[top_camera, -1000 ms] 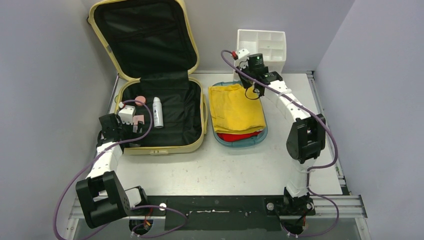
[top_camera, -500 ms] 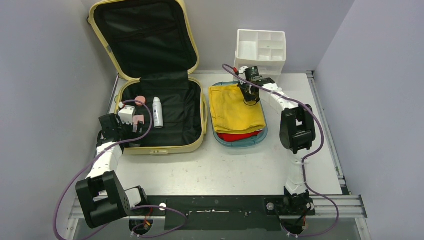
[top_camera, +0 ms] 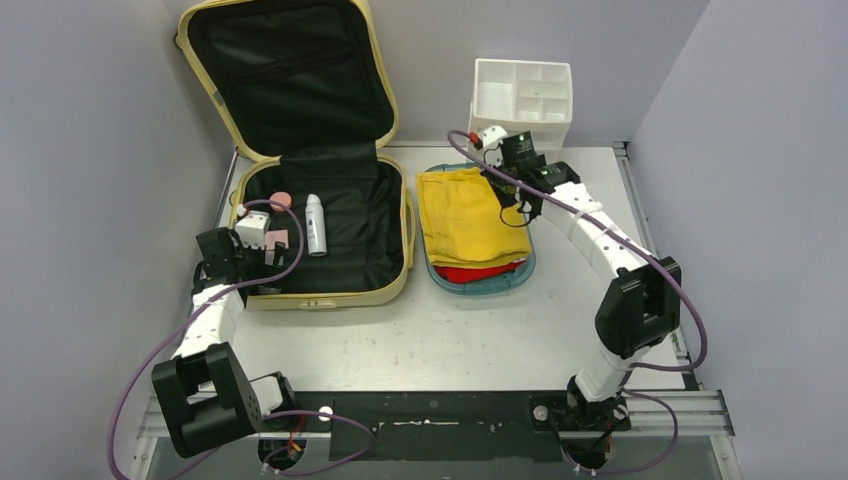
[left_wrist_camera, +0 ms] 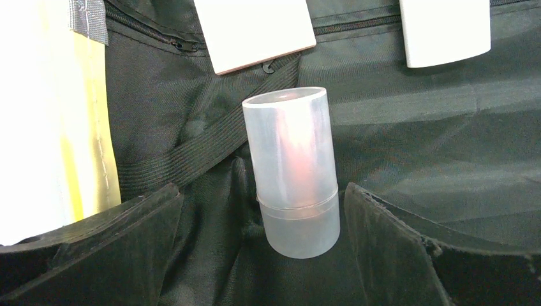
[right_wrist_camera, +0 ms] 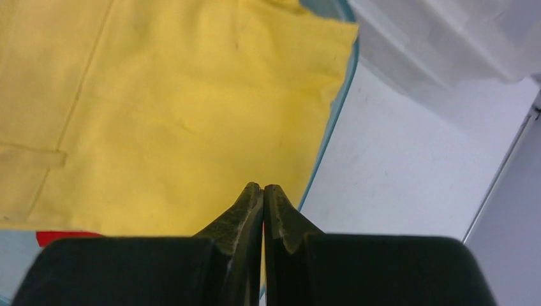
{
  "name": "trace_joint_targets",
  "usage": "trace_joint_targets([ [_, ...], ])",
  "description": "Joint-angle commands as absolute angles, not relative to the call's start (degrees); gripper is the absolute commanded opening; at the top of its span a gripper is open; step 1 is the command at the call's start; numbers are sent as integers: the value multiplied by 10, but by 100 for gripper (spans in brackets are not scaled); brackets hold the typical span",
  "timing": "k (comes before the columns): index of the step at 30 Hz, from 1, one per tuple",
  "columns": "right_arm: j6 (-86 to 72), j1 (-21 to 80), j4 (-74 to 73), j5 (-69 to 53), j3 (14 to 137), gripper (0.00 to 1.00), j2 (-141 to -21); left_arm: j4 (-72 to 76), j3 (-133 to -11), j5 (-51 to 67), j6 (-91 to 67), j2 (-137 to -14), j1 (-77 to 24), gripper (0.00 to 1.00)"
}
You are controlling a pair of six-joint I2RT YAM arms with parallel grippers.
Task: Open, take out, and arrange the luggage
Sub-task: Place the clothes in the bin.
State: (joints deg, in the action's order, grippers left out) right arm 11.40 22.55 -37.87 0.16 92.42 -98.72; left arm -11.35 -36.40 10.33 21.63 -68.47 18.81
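Grey-lilac walls close in a pale surface (top_camera: 450,340) on three sides, and both arms are bolted at its near edge. The luggage (top_camera: 330,240) takes up the left far part of the surface. It lies open, its base flat near the left edge and its lid propped upright against the back wall, showing black lining inside the pale-yellow shell.

In the base, towards its left side, we see a small white bottle (top_camera: 316,225) lying down and a pink-topped item (top_camera: 281,200) beside it. The left claw (left_wrist_camera: 261,191) reaches into this part of the base. Its jaws stand wide apart on either side of a translucent cylinder (left_wrist_camera: 293,172) with a pinkish glow inside. In the left wrist view there is a gap on each side, so it grips nothing.

To the right of the luggage, just beside it, sits a teal tray (top_camera: 525,268) holding a folded yellow cloth (top_camera: 470,215) on top of something red (top_camera: 475,272). The right claw (right_wrist_camera: 263,191) is over the far right part of the yellow cloth, near the tray's rim. Its fingertips are pressed together with nothing between them. They do not touch the cloth.

A white drawer organizer (top_camera: 522,95) stands at the far edge of the surface, against the back wall, beyond the tray.
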Motion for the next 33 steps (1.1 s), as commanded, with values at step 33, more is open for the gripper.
trace_joint_targets([
  [33,212,245,-496,-15,762,2,-980,-125,-358,98,207,-668,220,97],
])
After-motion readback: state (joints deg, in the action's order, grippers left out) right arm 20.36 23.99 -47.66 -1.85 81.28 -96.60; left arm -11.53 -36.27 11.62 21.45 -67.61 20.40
